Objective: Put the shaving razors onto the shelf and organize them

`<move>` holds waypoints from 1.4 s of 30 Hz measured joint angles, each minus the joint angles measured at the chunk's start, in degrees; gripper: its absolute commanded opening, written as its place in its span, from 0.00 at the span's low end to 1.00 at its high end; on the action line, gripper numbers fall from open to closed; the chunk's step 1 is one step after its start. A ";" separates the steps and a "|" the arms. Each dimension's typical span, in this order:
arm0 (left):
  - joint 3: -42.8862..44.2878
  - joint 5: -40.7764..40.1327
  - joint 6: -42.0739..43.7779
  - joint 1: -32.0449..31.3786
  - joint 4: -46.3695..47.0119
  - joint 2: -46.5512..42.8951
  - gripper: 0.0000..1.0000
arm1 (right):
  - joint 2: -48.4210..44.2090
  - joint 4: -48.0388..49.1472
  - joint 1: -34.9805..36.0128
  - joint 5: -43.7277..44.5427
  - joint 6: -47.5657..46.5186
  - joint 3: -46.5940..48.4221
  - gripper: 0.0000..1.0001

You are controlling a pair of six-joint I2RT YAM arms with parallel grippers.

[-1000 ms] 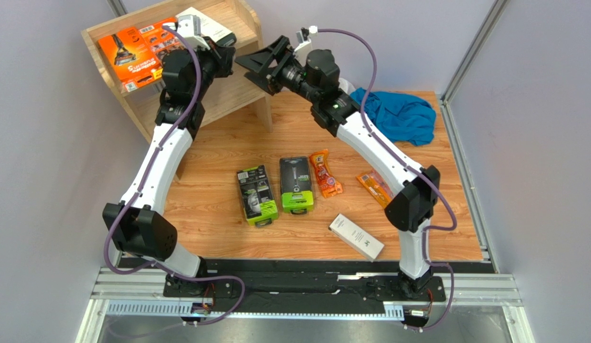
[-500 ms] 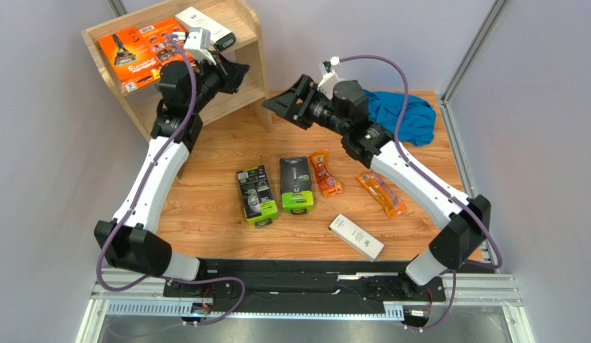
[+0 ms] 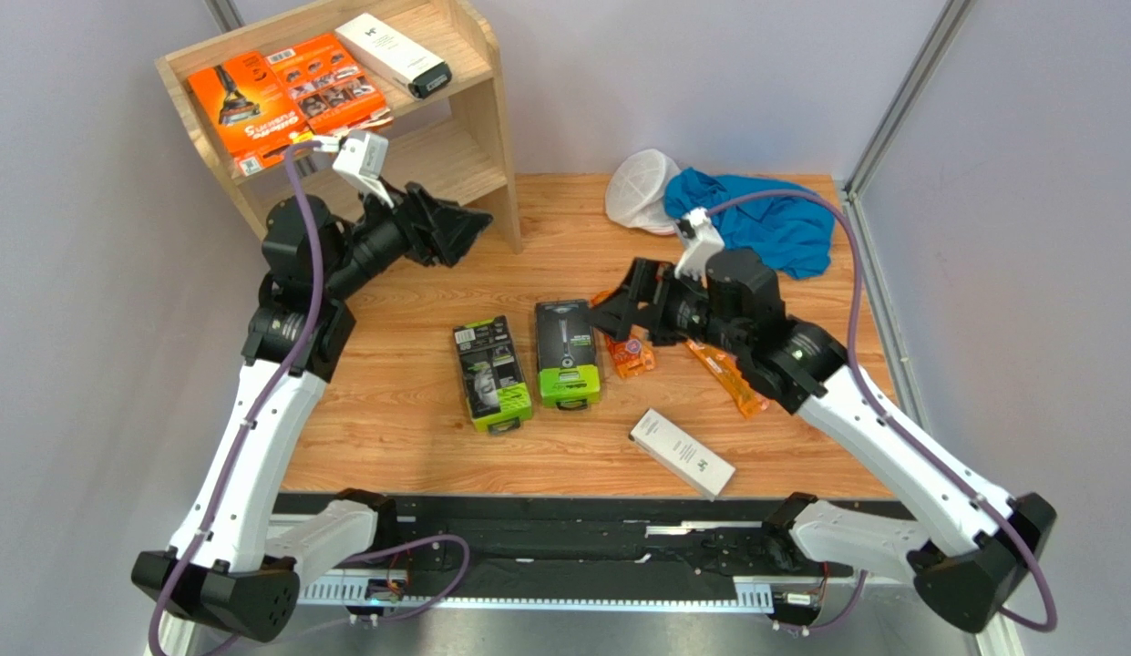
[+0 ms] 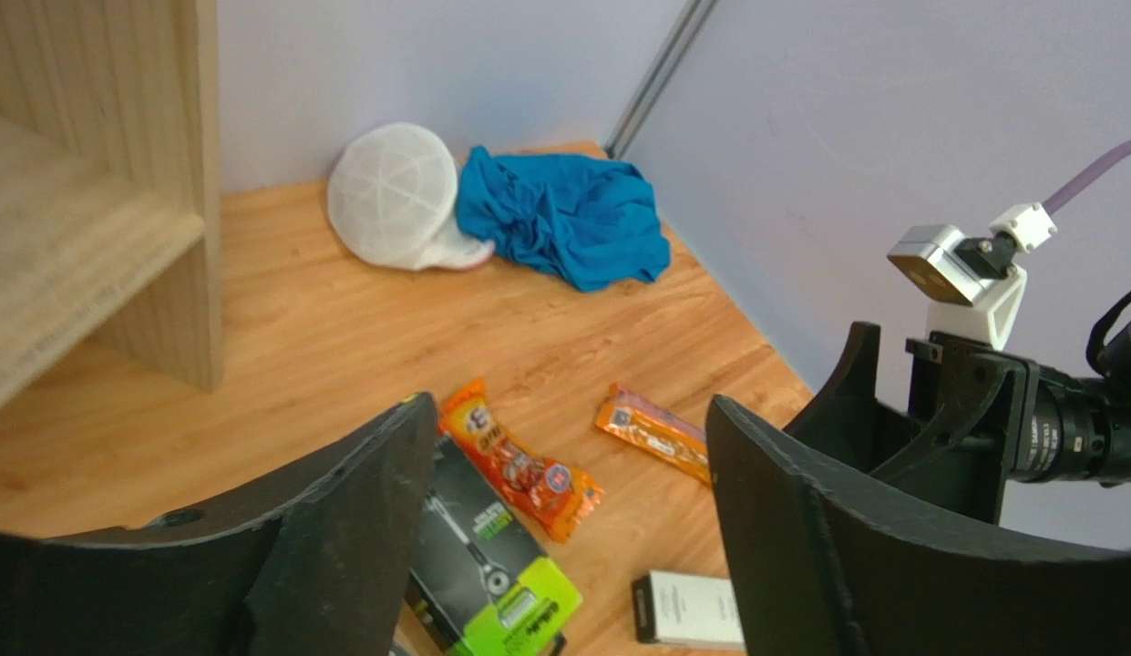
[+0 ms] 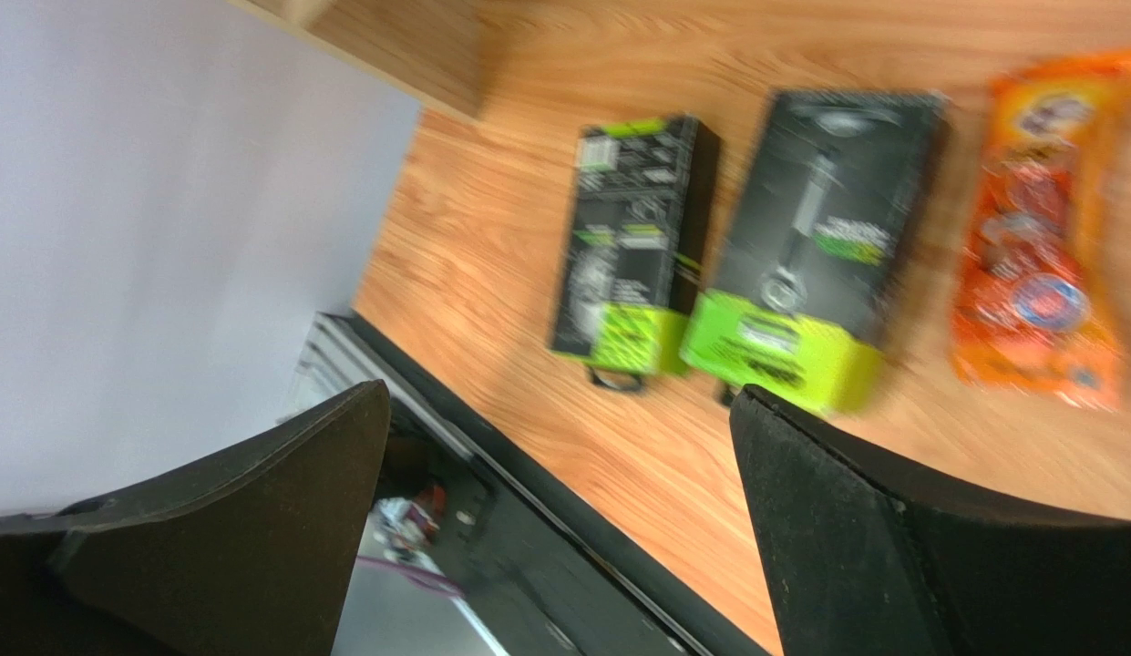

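Left arm (image 3: 256, 438): elbow bent, forearm rising away from the base, wrist turned right. Left gripper (image 3: 464, 227) points right, roughly level, jaws spread wide and holding nothing. Right arm (image 3: 886, 438): stretched low, forearm running left. Right gripper (image 3: 615, 312) is tipped down and to the left, jaws wide apart and empty. The two grippers are well apart.

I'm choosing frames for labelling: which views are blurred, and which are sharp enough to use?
Right wrist: motion-smeared; the black-and-green packs and orange packet are soft, their print unreadable. Left wrist: crisp on the blue cloth and white mesh cap. Top external: sharp, evenly lit, no glare.
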 measured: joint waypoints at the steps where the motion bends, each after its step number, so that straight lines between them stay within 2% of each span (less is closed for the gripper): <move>1: -1.25 0.33 -0.28 0.00 -0.72 -0.90 0.99 | -1.55 -1.86 0.00 0.92 -1.03 -1.07 1.00; 8: -10.86 1.73 -2.38 0.00 -4.74 -4.83 0.99 | -10.27 -14.45 0.00 8.50 -6.40 -7.96 1.00; 15: -16.31 3.50 -3.80 0.00 -8.00 -7.72 0.99 | -11.26 -20.28 -0.02 13.73 -10.10 -8.83 1.00; 29: -26.01 8.72 -8.48 -1.95 -9.92 -11.21 0.99 | 2.14 -23.45 -0.07 14.56 -14.47 -13.18 1.00; 42: -27.74 9.27 -9.99 -5.05 -9.57 -7.26 0.99 | 16.52 -23.54 0.00 6.49 -18.45 -13.03 1.00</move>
